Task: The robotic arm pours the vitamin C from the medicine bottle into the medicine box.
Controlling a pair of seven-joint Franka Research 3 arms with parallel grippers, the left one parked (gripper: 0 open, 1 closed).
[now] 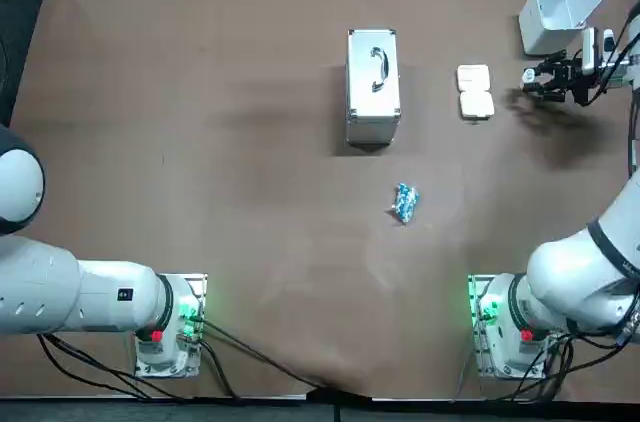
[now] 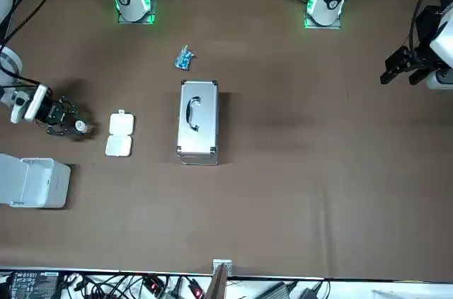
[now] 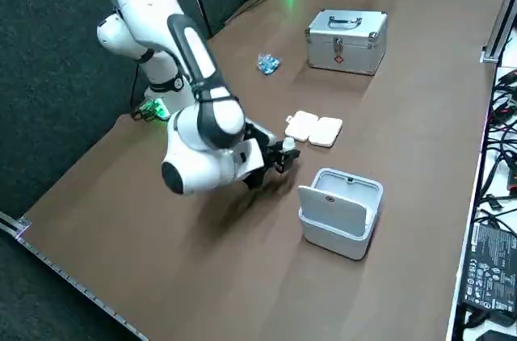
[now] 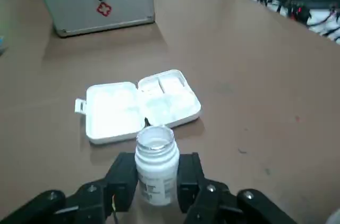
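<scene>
**Bottle held in the pincer, mouth aimed at the open pill box**

The right pincer [image 4: 156,177] is clamped on the white bottle [image 4: 155,156], one finger on each side of the label. The mouth, which looks uncapped, leads toward the pill box [image 4: 139,103]. Seen from overhead, the pill box lies open on the tabletop [image 1: 250,142] at 9 o'clock from the pincer, near the mouth but not yet under it. The silver case [image 1: 373,87] sits further out at 9 o'clock, and a white bin [image 1: 548,17] is at 12 o'clock. To pour well, I would first carry the mouth over one compartment and hold it low. Then tip slowly, with a firm grip, so the tablets drop in rather than bounce onto the tabletop. Whether any tablets are already in the box cannot be told.
</scene>
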